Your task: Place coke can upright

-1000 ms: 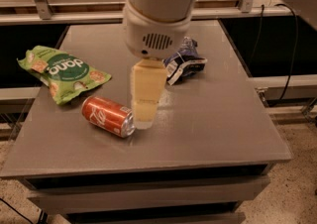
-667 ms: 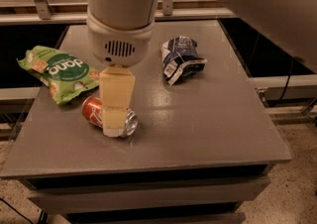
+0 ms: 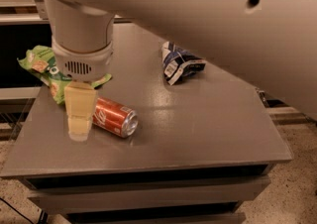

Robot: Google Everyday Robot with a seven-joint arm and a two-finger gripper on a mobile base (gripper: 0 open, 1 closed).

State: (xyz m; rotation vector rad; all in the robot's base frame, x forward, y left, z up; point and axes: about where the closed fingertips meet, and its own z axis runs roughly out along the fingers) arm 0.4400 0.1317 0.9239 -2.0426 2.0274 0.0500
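**The coke can (image 3: 113,117) lay toppled**

We saw it on its side toward the front-left corner of the bench (image 3: 208,134). The gripper (image 3: 79,119) covered its left end; we could not tell how open it was.

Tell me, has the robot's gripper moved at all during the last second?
Yes. The gripper slid left in the view along the lying coke can, from its right end to its left end, away from the dark blue snack bag.

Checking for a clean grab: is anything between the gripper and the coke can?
Nothing visible. The gripper hangs at one end of the coke can, which lies on its side; the green bag sits behind, the blue bag far off.
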